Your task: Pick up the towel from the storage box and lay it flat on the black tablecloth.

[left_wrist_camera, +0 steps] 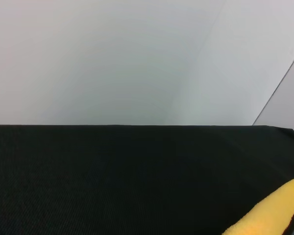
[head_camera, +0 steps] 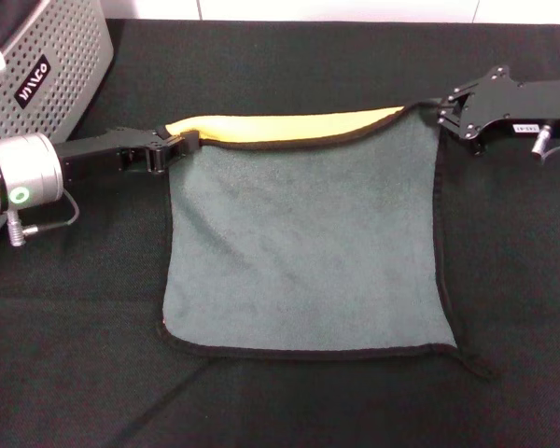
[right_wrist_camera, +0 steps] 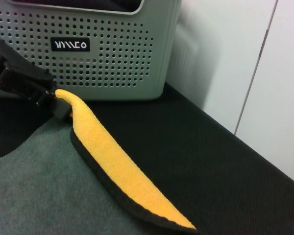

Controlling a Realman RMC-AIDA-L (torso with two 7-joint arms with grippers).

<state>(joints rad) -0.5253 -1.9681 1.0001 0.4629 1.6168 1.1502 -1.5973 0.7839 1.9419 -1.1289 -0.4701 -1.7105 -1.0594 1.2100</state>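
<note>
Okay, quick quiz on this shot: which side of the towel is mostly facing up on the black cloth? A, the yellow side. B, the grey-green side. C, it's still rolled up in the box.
B: the towel lies spread on the black tablecloth with its grey-green face up, and only its far edge is folded over, showing yellow.

I see the towel (head_camera: 308, 252) spread on the black tablecloth (head_camera: 280, 401), the storage box (head_camera: 51, 61) standing behind it to my left.
</note>
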